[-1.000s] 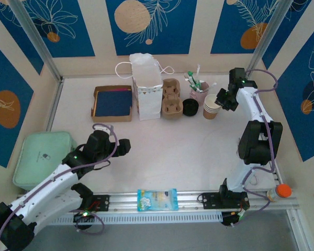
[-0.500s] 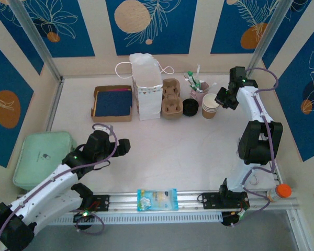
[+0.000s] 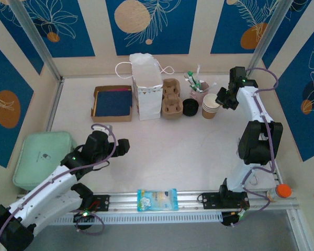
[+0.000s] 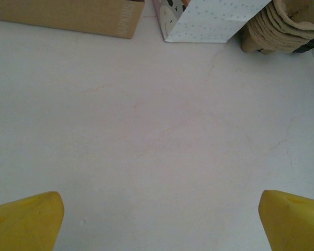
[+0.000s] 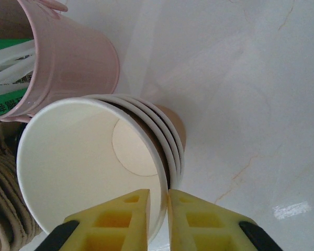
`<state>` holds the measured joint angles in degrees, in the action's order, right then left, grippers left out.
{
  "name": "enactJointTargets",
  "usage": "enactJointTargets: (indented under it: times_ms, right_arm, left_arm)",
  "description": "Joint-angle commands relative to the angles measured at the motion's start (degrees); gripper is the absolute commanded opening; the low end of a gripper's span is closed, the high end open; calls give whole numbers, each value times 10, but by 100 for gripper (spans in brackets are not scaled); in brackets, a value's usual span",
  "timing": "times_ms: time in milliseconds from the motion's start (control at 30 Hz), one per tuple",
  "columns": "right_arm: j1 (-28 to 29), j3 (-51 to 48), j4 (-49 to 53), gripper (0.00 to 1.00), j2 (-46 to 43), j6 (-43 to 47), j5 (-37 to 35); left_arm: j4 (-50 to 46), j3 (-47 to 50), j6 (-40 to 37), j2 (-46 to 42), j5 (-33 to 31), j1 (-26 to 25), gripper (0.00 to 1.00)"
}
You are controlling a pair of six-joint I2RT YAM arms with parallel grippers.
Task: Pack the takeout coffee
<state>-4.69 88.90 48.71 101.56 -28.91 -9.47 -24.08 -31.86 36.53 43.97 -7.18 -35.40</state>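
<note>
My right claw [image 5: 158, 197] is part open around the wall of the takeout cup [image 5: 78, 167], one finger inside and one outside. The cup sits topmost in the stack of brown cups [image 5: 177, 137], just beside the pink cup [image 5: 78, 63]. My left claw [image 4: 159, 212] hangs wide open above bare tabletop [image 4: 162, 120].

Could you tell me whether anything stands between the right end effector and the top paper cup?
Nothing visible does: the right end effector is part open around the rim of the top cup, one finger inside and one outside. That cup sits nested in the stack of cups.
</note>
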Motion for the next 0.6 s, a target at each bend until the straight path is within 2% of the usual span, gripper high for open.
enactJointTargets:
  times_ms: [0,333,567]
  right_arm:
    - [-3,5,6,19,11,5,7]
    - [-3,9,4,20,18,7,9]
    - [-3,7,1,15,20,4,10]
  left_arm:
    - [-11,1,-10,-5,-11,-6,96]
    - [-7,2,-10,-1,-14,-6,95]
    - [-6,1,-11,-1,-15,-6,95]
